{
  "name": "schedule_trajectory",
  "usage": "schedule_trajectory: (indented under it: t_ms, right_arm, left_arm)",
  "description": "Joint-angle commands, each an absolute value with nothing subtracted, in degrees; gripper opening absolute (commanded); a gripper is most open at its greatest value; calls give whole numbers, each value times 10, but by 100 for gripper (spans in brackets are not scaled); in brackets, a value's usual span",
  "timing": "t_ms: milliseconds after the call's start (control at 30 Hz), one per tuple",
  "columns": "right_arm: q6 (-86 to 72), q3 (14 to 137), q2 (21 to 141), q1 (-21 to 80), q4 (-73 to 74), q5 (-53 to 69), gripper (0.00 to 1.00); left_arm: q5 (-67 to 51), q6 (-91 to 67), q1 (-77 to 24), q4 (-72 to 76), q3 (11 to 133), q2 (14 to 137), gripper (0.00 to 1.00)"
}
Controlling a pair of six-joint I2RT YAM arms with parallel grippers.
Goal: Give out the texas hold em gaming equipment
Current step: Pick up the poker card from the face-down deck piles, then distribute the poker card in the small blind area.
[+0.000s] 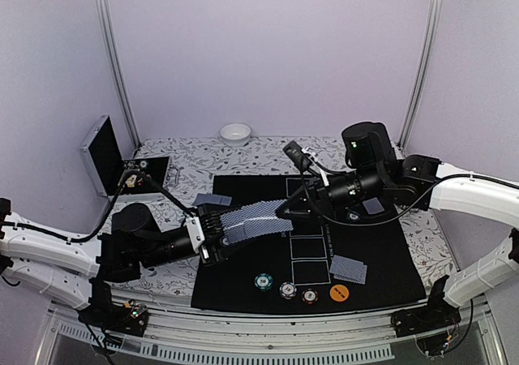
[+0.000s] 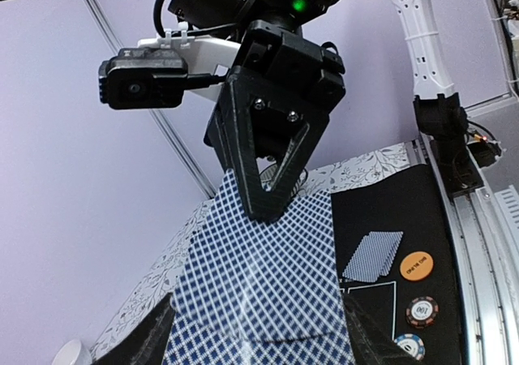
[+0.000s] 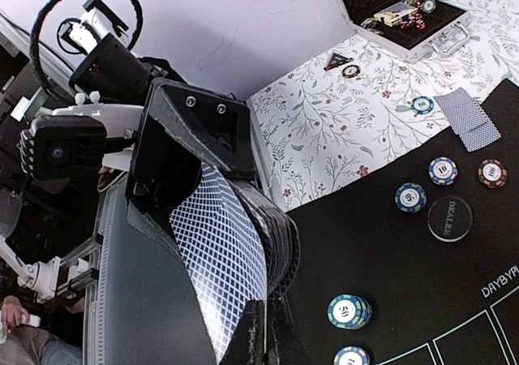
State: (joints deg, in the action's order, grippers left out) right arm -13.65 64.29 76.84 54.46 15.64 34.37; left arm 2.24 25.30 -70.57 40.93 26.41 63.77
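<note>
My left gripper (image 1: 217,237) is shut on a deck of grey-blue-backed playing cards (image 1: 255,220), held above the left part of the black mat (image 1: 243,288). In the left wrist view the deck (image 2: 259,284) fills the space between my fingers (image 2: 375,332). My right gripper (image 1: 284,211) is shut on the far edge of the top card (image 3: 219,251), which bows upward; its fingertips (image 2: 268,199) meet on that card. Green, white and red chips (image 1: 287,289) and an orange disc (image 1: 339,293) lie along the mat's near edge. Dealt cards (image 1: 349,269) lie face down at the right.
More face-down cards (image 1: 212,200) lie at the mat's far left and under the right arm (image 1: 373,206). An open metal case (image 1: 105,158) sits at the back left, a white bowl (image 1: 235,133) at the back. Blue chips (image 3: 349,311) and a dark dealer disc (image 3: 450,217) rest on the mat.
</note>
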Motion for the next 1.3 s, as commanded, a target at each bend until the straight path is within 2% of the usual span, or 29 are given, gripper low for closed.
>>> schedule_trajectory:
  t_ms: [0,400,567,733,867,967,1267]
  right_arm:
    - [-138,640,743,524,185,346,4]
    - [-132,661,696,470,209,384,2]
    - [-163,657,660,366,209,366,2]
    - [-235,593,623,222,182,302,2]
    - [-291,515,613,139,97,273,2]
    - [-320,472,619,109,58,225,2]
    - [-343,394,639,61,11,182,2]
  left_arm:
    - [41,251,-716,436,265,635,59]
    - [64,248,-716,441,255,640,59]
    - [74,246,-716,444,255,641,59]
    - [79,247,-716,454,250,644,59]
    - [78,243,-716,455,248,643,59]
    - [78,238,-716,455,244,638,59]
    - [79,247,-716,467,237,642,59]
